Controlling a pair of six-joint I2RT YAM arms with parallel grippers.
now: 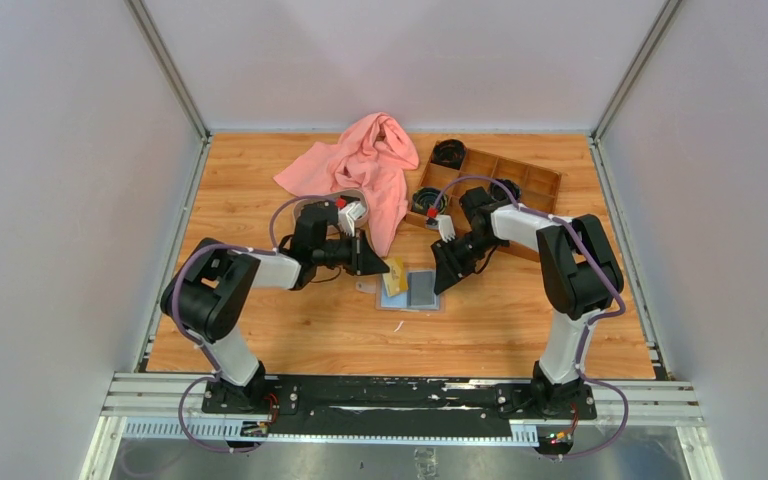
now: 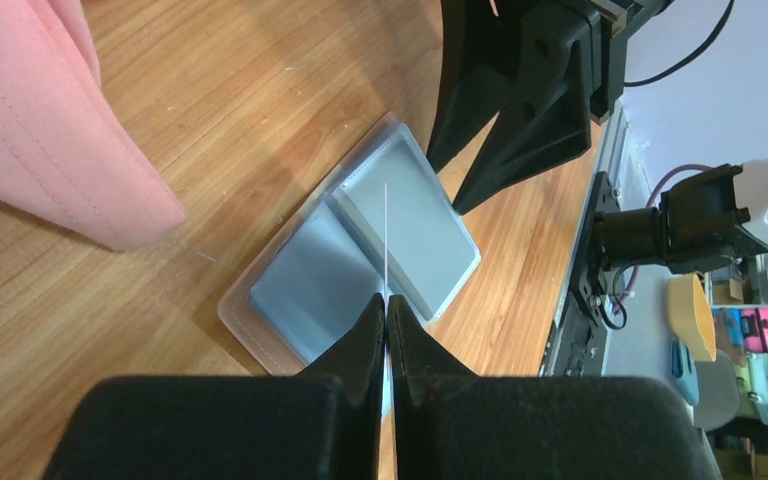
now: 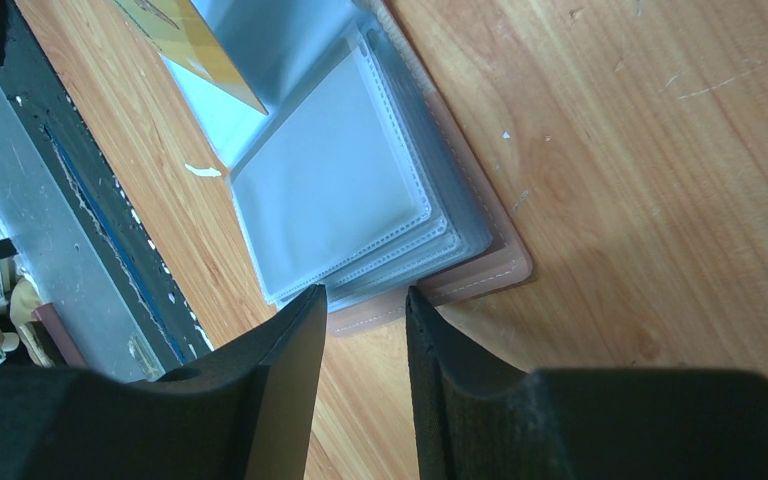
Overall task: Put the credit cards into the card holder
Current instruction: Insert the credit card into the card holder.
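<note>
Near the centre of the overhead frame, the card holder (image 1: 422, 291) lies open on the table (image 1: 520, 325). The left gripper (image 2: 387, 300) is pinched tight on a gold card (image 1: 395, 276), which stands on edge over the holder's left half. The right gripper (image 3: 364, 300), fingers narrowly apart and empty, hangs by its upper-right corner.

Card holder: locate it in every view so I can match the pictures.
Top external: card holder lies open just right of centre, below the middle.
Left wrist: card holder fills mid-frame, open, beyond the tips of the left gripper.
Right wrist: card holder sits upper middle, sleeves fanned, gold card at top left.
Shared landmark: the right gripper, open, fingertips at the holder's edge.
</note>
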